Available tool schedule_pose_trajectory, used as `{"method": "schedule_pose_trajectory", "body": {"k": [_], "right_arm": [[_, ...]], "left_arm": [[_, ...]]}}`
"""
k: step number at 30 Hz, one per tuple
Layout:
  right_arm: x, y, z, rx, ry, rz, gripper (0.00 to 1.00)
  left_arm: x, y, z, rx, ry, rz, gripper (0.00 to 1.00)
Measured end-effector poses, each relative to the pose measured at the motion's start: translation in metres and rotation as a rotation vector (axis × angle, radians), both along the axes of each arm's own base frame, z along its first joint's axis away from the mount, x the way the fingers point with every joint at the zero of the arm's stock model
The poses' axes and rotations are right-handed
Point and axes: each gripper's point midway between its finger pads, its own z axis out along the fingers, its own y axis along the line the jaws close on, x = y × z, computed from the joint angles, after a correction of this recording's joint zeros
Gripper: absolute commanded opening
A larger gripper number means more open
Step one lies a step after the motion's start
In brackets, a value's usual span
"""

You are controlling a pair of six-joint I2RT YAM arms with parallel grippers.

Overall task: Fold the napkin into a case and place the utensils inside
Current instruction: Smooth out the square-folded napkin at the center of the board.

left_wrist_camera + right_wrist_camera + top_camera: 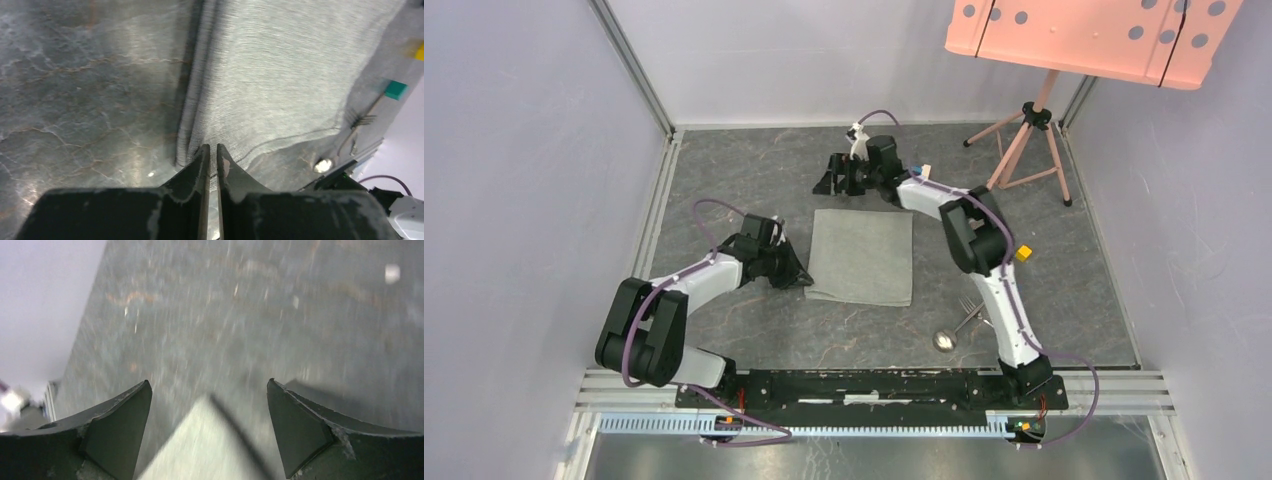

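The napkin (861, 256) lies flat in the middle of the table, a light grey rectangle with doubled layers along its left edge (280, 65). My left gripper (800, 277) is at its near left corner; in the left wrist view its jaws (212, 148) are pressed almost together on the cloth's edge. My right gripper (832, 182) is open just beyond the far left corner, and a napkin corner (200, 450) shows below and between its spread jaws (210, 385). The fork (969, 305) and spoon (944, 340) lie right of the napkin near the right arm, and also show in the left wrist view as fork (361, 119) and spoon (322, 165).
A yellow block (1023, 252) sits by the right arm's elbow and a teal block (396, 90) beyond the napkin. A tripod (1024, 140) with a pink board (1084, 35) stands at the back right. Walls close in on both sides.
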Motion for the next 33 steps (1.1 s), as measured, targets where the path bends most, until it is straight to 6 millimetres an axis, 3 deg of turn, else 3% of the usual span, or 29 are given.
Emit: {"method": "schedule_pose_trajectory", "body": {"k": [3, 5, 8, 10, 12, 16, 19, 24, 33], "right_arm": [[-0.038, -0.028, 0.025, -0.061, 0.001, 0.009, 0.93], [-0.065, -0.044, 0.056, -0.051, -0.041, 0.018, 0.92], [-0.095, -0.056, 0.105, 0.035, -0.134, 0.036, 0.91], [-0.112, -0.06, 0.116, 0.096, -0.164, 0.048, 0.9], [-0.124, -0.063, 0.102, 0.119, -0.138, 0.058, 0.89], [-0.144, -0.071, 0.044, 0.102, 0.008, 0.058, 0.88], [-0.152, -0.084, 0.017, 0.096, 0.089, 0.041, 0.87], [-0.137, -0.115, 0.01, 0.105, 0.1, -0.022, 0.87], [-0.104, -0.161, -0.013, 0.029, 0.091, -0.101, 0.86]], "left_arm": [[0.003, -0.005, 0.017, -0.028, -0.035, -0.016, 0.25], [0.007, -0.008, 0.029, -0.049, -0.067, -0.023, 0.27], [0.008, -0.012, 0.041, -0.078, -0.096, -0.037, 0.29], [0.006, -0.013, 0.042, -0.086, -0.091, -0.044, 0.33], [0.005, -0.014, 0.042, -0.091, -0.09, -0.047, 0.36], [0.0, -0.016, 0.036, -0.105, -0.066, -0.06, 0.36], [-0.003, -0.017, 0.022, -0.103, -0.019, -0.068, 0.33], [-0.015, -0.011, -0.011, -0.062, 0.085, -0.064, 0.29], [-0.015, -0.01, -0.013, -0.05, 0.092, -0.057, 0.27]]}}
